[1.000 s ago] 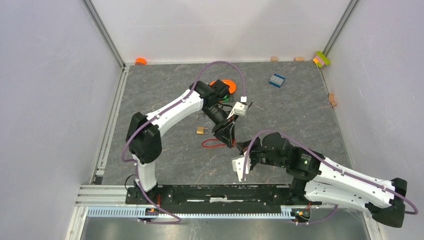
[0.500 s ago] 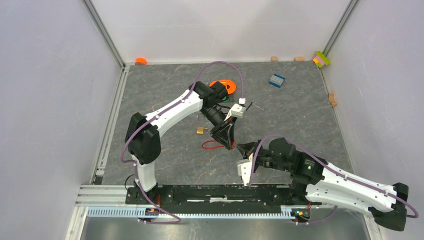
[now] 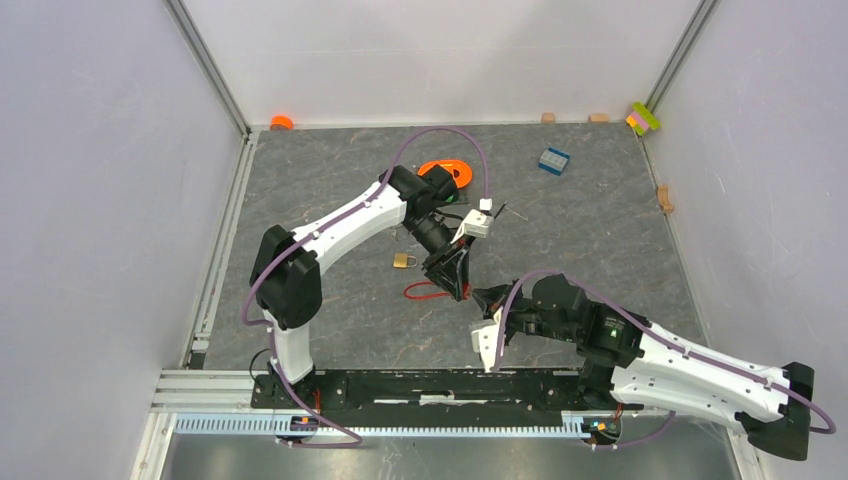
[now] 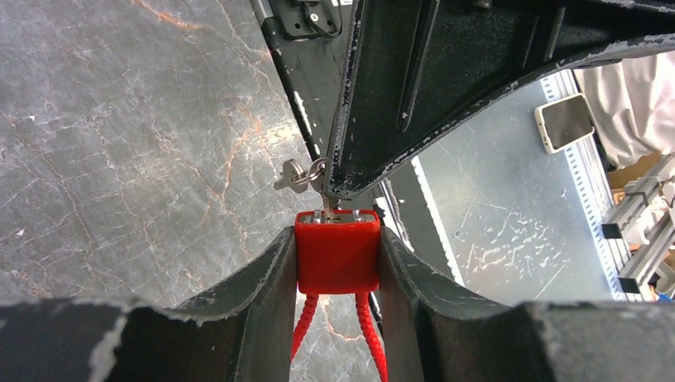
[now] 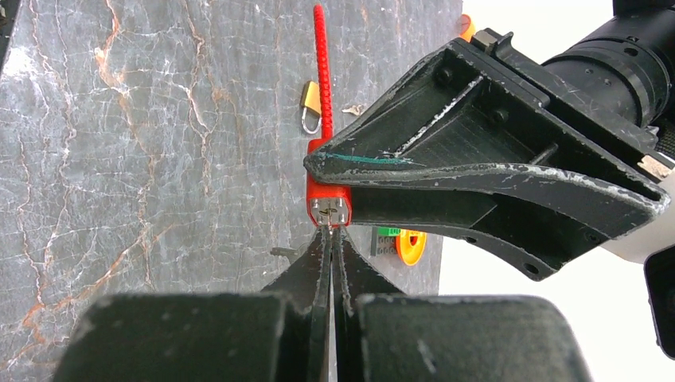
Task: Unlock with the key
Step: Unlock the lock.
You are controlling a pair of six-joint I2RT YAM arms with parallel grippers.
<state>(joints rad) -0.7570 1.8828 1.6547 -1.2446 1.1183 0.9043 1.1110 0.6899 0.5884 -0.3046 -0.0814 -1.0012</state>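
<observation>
Above marbled tabletop [image 3: 600, 230], left gripper [image 4: 337, 243] clamps red padlock [image 4: 337, 259]; right gripper [image 5: 330, 237], meeting it head-on, pinches key [image 4: 321, 200].

Grey marbled table [image 3: 600, 230] carries a brass padlock [image 3: 403, 260], orange disc [image 3: 450, 168], blue block [image 3: 553, 160].

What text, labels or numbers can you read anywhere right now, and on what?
None can be read in any view.
Red lock, clamped in the left gripper: no print shows.
Key, pinched by the right gripper: no stamp legible.
Brass padlock: too small to read.
</observation>
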